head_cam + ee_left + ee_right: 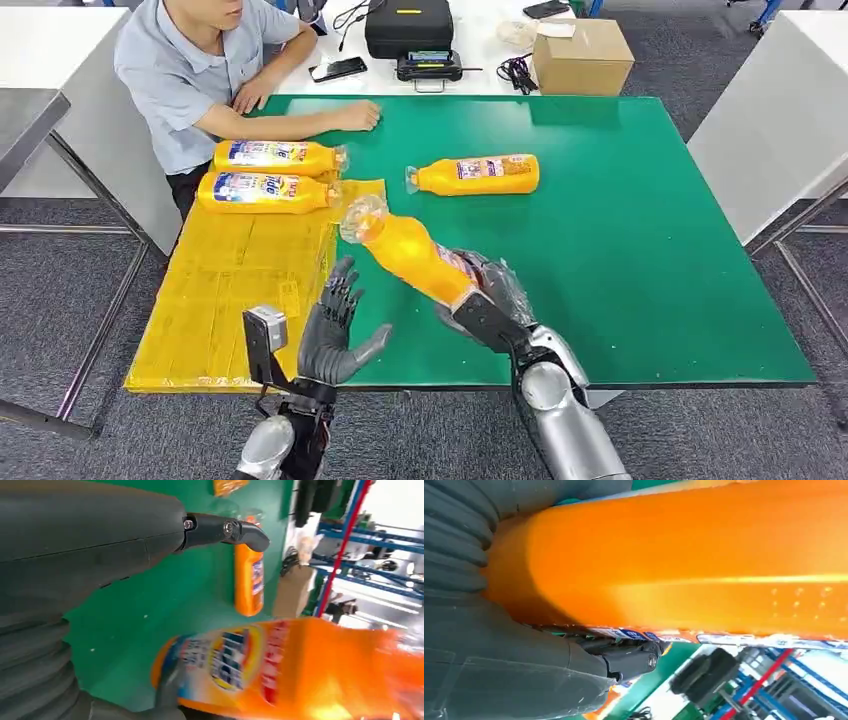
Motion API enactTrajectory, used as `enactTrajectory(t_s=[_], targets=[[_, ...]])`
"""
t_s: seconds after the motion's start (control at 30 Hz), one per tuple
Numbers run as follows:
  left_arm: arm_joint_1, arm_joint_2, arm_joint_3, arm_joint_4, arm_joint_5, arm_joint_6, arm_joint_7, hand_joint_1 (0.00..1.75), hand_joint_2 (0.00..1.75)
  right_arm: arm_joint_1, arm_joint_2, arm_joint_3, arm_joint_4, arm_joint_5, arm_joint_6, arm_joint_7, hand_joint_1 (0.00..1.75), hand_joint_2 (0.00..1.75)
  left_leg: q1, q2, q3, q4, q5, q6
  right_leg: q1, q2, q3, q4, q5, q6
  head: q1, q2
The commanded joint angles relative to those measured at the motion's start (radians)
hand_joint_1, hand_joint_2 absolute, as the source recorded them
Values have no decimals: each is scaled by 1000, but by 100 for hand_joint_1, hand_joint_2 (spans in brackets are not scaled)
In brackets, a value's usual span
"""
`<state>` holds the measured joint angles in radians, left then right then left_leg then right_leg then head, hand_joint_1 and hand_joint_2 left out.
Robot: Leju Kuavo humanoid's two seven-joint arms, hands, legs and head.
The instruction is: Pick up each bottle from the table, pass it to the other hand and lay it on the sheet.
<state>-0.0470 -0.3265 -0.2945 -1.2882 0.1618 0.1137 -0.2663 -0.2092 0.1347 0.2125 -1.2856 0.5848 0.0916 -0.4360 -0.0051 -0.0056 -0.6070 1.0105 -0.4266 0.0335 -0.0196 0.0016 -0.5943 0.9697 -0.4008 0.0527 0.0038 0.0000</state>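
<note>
right hand (487,300) holds bottle (410,252); left hand (335,330) spread.

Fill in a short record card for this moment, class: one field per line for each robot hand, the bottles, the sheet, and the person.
right hand: grips the base end of the held bottle, raised above the table, cap end aimed toward the left hand
left hand: holds nothing, fingers apart, raised beside the bottle
bottles on sheet: two, lying side by side at the far end
sheet: yellow, on the table's left part
spare bottle: lying on the green top
person: seated at the far left corner
</note>
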Motion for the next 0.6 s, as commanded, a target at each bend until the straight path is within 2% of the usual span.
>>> enactTrajectory(t_s=[0.03, 0.13, 0.23, 0.3, 0.6], targets=[[-45, -23, 5, 100, 36, -26, -5, 0, 175, -30, 18, 38, 34, -21, -8, -19, 175, 175, 0, 0, 1, 0, 0, -1, 0, 0, 1, 0, 0, -1, 0, 0], [-47, -23, -10, 94, 48, -58, -13, 0, 175, -40, 28, 46, 65, -22, -9, -19, 175, 175, 1, 1, 1, 0, 0, -1, 1, 0, 1, 0, 0, -1, 0, 0], [-60, -22, -34, 101, 43, -85, -19, 0, 175, -68, 25, 71, 148, -11, -2, -12, 164, 175, 1, 1, 2, 0, -1, -1, 1, 0, 2, -1, 0, -1, 0, 0], [-70, -23, -42, 103, 26, -86, -32, 0, 175, -81, 31, 90, 206, -2, -11, -11, 173, 175, 1, 1, 3, 0, -1, -1, 1, 1, 3, -1, 0, -2, 0, 0], [-76, -23, -44, 89, 73, -74, -51, 0, 175, -66, 46, 183, 238, 59, -45, -22, 175, 175, 1, 0, 2, 0, -1, -2, 1, 0, 2, 0, -1, -2, 0, 0]])
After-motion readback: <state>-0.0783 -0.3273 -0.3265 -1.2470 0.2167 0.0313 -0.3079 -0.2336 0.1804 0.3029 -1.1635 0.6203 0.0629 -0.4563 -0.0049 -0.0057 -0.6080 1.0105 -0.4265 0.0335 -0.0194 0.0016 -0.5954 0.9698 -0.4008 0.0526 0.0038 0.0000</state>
